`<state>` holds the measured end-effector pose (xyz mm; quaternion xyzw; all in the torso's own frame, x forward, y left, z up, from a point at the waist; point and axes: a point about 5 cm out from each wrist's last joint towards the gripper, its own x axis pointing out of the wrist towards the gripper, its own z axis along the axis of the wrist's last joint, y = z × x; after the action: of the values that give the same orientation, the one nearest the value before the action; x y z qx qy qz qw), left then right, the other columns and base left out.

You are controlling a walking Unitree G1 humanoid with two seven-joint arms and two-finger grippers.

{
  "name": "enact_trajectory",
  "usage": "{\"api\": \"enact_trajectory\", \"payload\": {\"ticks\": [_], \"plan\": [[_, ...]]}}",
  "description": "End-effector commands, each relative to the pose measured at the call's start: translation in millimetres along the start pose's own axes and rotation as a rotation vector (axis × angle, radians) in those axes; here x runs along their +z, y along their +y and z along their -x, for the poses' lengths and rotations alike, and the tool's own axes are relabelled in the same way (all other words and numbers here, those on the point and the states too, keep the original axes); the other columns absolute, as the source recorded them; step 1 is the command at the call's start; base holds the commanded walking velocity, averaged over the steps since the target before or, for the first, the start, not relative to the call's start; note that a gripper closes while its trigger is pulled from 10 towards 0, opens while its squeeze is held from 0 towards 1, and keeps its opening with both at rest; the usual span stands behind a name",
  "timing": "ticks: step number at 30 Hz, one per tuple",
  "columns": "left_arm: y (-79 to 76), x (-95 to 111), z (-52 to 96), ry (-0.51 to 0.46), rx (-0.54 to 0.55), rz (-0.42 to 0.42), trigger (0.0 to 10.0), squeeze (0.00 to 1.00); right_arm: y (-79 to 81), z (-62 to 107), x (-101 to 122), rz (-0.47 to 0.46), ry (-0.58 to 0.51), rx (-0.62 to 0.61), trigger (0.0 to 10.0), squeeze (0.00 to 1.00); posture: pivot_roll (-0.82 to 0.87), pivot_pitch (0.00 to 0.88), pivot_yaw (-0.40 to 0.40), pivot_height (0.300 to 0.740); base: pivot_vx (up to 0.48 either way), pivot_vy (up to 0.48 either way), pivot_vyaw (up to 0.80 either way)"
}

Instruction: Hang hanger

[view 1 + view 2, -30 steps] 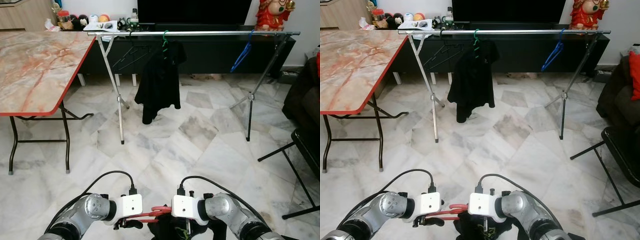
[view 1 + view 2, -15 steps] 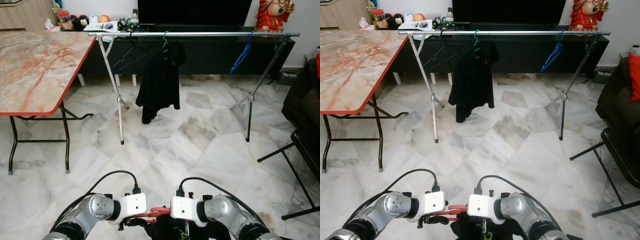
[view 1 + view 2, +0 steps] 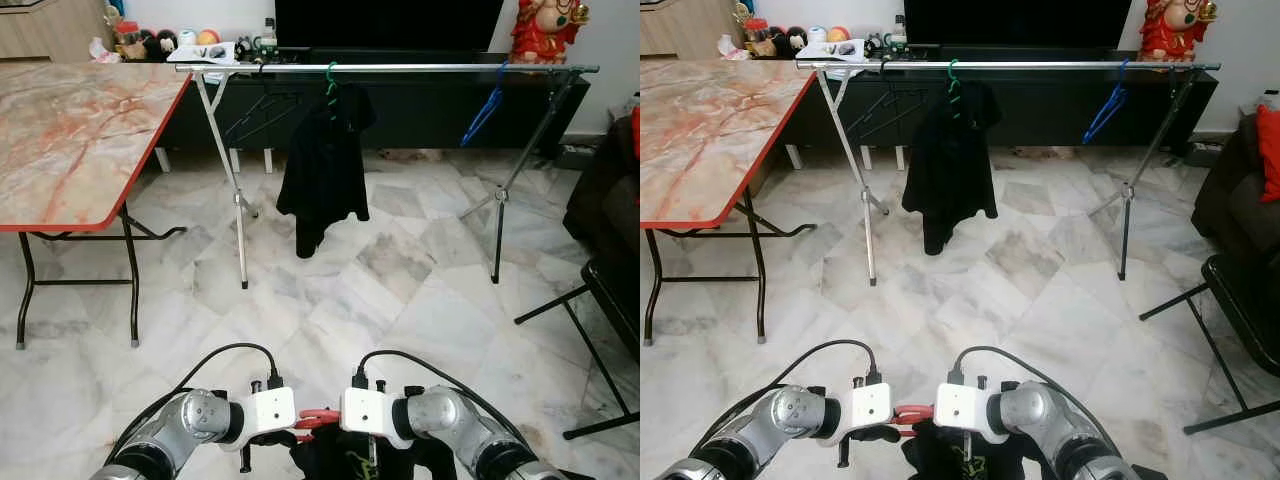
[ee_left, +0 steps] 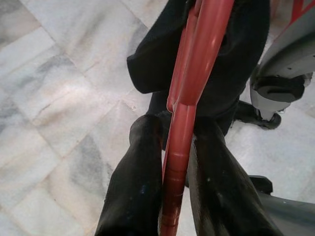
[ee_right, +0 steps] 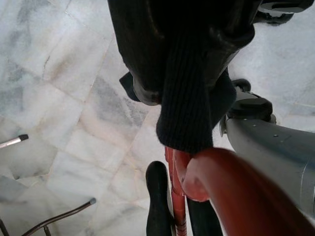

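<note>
The marble floor (image 3: 420, 300) lay open through the middle of the frame, with the desk (image 3: 70, 130) filling the upper left and a dark chair (image 3: 610, 300) at the right edge. Across the top ran the clothes rail (image 3: 420, 68), carrying a black garment on a green hook (image 3: 325, 160) at centre and a blue hanger (image 3: 485, 105) further right; the bare rail between them looked like the roomiest spot. At the bottom centre the red hanger (image 4: 189, 93) sat low before the robot, a dark garment (image 5: 187, 64) draped over it. The left gripper (image 4: 170, 162) had its fingers closed on the hanger's bar, and the right gripper (image 5: 179, 196) pinched the dark garment's ribbed edge. The hanger probably handled as light, stiff plastic (smooth, so apt to slip), while the soft cloth would likely swing; holds near the hook seemed wisest.
</note>
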<state>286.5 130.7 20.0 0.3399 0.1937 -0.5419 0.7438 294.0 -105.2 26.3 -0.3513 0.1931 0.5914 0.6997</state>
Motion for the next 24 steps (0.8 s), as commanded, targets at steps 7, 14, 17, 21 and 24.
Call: {"api": "enact_trajectory", "payload": {"ticks": [7,14,17,21,24], "plan": [[1.6,-1.3,0.9,-0.003,0.012,0.023,0.0,0.00,-3.1,1.1,4.1,-0.009,-0.038,-0.008,10.0,0.00,0.09,0.098,-0.015,0.740,0.000,0.000,0.00],[3.2,-3.1,3.3,-0.003,0.024,0.031,0.0,0.00,-1.9,1.7,2.5,-0.014,-0.037,0.001,10.0,0.00,0.09,0.099,-0.013,0.740,0.000,0.000,0.00],[3.3,-3.1,3.8,-0.004,0.024,0.026,0.0,0.00,-0.2,2.7,-0.6,-0.019,-0.025,0.013,10.0,0.00,0.09,0.100,-0.013,0.740,0.000,0.000,0.00],[3.5,-2.8,4.1,-0.006,0.024,0.020,0.0,0.00,0.8,3.7,-1.7,-0.016,-0.022,0.030,10.0,0.00,0.08,0.100,-0.012,0.740,0.000,0.000,0.00],[3.6,-2.6,4.2,-0.008,0.024,0.018,0.0,0.00,0.6,4.7,-2.5,-0.018,-0.020,0.033,10.0,0.10,0.08,0.100,-0.012,0.740,0.000,0.000,0.00]]}}
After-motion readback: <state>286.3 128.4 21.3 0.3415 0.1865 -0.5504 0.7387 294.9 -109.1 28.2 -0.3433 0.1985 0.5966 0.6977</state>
